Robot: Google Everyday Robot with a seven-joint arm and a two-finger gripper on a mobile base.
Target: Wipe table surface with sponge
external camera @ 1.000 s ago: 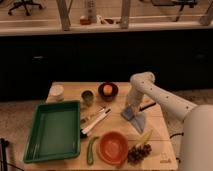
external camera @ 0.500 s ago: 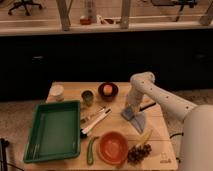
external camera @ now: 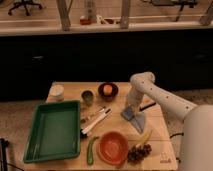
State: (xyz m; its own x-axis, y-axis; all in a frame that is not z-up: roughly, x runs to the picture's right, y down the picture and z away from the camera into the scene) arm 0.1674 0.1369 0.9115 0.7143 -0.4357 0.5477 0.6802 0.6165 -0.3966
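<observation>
Your green tray [external camera: 52, 131] sits by the left edge of the counter [external camera: 159, 125]. The tin can [external camera: 88, 96] and a dark bowl [external camera: 107, 91] stand near the back edge. Toward the right edge, your claw [external camera: 131, 107] is low over the blue sponge [external camera: 128, 114]. You cannot tell if the claw grips it.

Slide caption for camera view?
Robot's hand at small flat grey-blue sponge on pale light-wood plank tabletop.

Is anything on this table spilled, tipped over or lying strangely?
Nothing stands out: no spill shows on the table surface. The gripper is low at the sponge, right of the table's middle.
</observation>
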